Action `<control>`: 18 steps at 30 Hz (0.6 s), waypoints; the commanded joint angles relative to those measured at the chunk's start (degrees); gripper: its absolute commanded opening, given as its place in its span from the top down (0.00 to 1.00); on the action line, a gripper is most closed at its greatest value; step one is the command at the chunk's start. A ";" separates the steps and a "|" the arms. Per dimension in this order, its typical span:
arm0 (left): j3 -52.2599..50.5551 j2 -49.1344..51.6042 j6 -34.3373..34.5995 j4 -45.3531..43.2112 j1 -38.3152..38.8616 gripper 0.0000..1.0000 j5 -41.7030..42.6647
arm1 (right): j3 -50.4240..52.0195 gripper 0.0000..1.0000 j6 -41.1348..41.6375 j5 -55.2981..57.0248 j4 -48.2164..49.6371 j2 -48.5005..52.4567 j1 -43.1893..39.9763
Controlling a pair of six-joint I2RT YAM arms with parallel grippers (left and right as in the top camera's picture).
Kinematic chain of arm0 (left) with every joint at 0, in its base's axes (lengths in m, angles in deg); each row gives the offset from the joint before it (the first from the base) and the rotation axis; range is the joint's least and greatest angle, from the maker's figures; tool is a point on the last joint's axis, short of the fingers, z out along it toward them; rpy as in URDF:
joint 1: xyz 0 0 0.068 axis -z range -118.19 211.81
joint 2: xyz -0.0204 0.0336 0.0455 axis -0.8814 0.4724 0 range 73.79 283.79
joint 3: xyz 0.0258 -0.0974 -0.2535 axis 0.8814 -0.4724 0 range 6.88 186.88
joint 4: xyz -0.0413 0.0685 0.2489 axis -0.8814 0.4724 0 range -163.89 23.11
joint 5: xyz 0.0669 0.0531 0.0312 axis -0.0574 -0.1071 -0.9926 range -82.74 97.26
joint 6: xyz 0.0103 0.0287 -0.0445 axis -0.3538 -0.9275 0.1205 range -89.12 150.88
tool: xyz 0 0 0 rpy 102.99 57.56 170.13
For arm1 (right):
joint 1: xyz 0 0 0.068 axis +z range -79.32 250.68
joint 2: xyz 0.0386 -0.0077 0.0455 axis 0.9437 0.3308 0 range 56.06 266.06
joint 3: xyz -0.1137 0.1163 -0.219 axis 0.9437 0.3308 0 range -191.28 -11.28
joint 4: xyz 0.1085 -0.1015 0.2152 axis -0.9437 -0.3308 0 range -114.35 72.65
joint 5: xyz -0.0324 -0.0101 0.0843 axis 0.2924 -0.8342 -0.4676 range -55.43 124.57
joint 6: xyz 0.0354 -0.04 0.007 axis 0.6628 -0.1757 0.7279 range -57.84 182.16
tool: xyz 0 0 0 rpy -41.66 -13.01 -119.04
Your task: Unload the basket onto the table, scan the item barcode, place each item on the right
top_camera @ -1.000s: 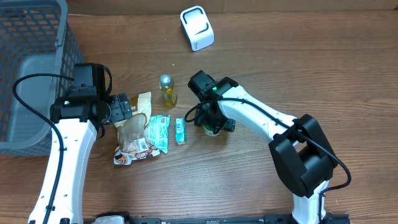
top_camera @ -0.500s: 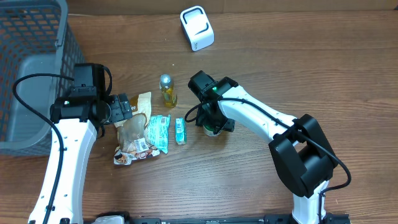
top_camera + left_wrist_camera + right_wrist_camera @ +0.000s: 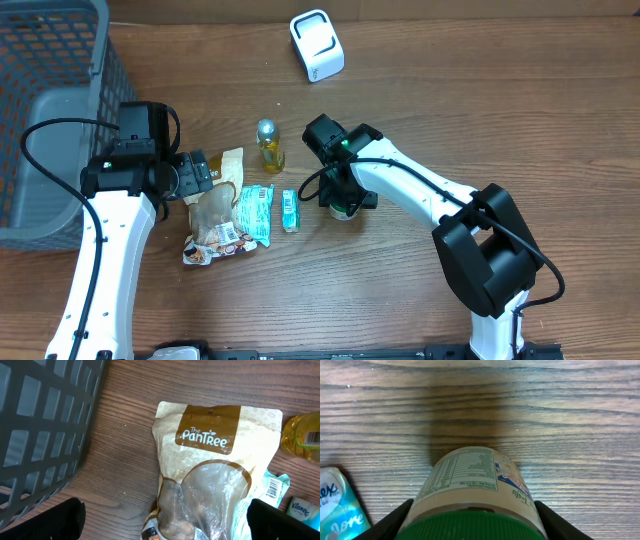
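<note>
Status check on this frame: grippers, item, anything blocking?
Left gripper jaws wide open above snack pouch. Right gripper jaws straddle green-lidded jar, grip unconfirmed. Tissue pack close beside jar; scanner at far edge.

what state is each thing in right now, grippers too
jar, upright, green lid on
pouch, flat, label up
oil bottle, capped
tissue pack, lying flat
scanner, standing, untouched
basket, nothing visible inside
left gripper, open, empty, above the pouch
right gripper, jaws astride the jar, grip unclear
</note>
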 commanded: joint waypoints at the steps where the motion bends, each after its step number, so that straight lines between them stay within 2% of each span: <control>1: 1.22 0.09 -0.87 0.07 -0.09 0.01 0.24 | 0.37 0.36 -2.16 2.86 0.15 0.50 0.20; 2: 1.22 0.09 -0.87 0.09 -0.09 0.00 0.24 | 0.35 0.25 -2.16 2.84 0.15 0.50 0.20; 3: 1.22 0.09 -0.87 0.09 -0.09 0.00 0.24 | 0.35 0.18 -2.12 2.82 0.17 0.50 0.20; 9: 1.22 0.09 -0.87 0.09 -0.09 0.00 0.24 | 0.37 0.18 0.26 2.60 0.17 0.50 0.20; 13: 1.22 0.09 -0.87 0.07 -0.09 0.01 0.24 | 0.37 0.24 0.31 2.60 0.15 0.50 0.20; 18: 1.22 0.09 -0.87 0.09 -0.09 0.00 0.22 | 0.57 0.24 1.05 2.60 0.13 0.50 0.20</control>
